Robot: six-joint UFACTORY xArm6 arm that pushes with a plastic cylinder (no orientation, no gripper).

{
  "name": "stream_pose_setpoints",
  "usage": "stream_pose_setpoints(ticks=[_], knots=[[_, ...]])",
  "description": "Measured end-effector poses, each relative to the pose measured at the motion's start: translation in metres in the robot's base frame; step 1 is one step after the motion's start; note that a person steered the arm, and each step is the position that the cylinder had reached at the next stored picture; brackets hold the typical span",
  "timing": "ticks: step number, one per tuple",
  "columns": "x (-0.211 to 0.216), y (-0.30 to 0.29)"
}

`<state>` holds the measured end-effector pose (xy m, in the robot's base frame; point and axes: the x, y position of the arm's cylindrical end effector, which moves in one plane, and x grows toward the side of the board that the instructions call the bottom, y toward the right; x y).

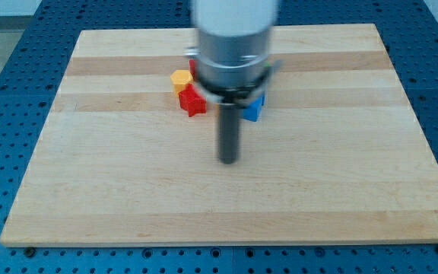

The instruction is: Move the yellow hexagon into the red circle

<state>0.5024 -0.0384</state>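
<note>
The yellow hexagon point(179, 79) lies on the wooden board point(90, 175) near the view's top, left of centre. A red star-like block point(192, 100) touches it at its lower right. A sliver of another red block point(192, 68), maybe the red circle, shows at the hexagon's upper right, mostly hidden behind the arm. A blue block point(254, 107) sits to the right, partly hidden by the rod. My tip point(228, 160) is moving over the board below all the blocks, apart from them, to the lower right of the yellow hexagon.
The arm's wide grey body point(233, 38) covers the board's top middle and may hide other blocks. A blue perforated table point(6, 68) surrounds the board on all sides.
</note>
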Motion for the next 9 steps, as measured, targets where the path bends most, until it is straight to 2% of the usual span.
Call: stream_pose_setpoints(ticks=[1,3,4,5,7,8,9], knots=[[-0.014,-0.082],[-0.056,-0.118],[-0.091,-0.134],[-0.122,-0.118],[-0.127,-0.053],[-0.148,-0.047],[-0.149,-0.018]])
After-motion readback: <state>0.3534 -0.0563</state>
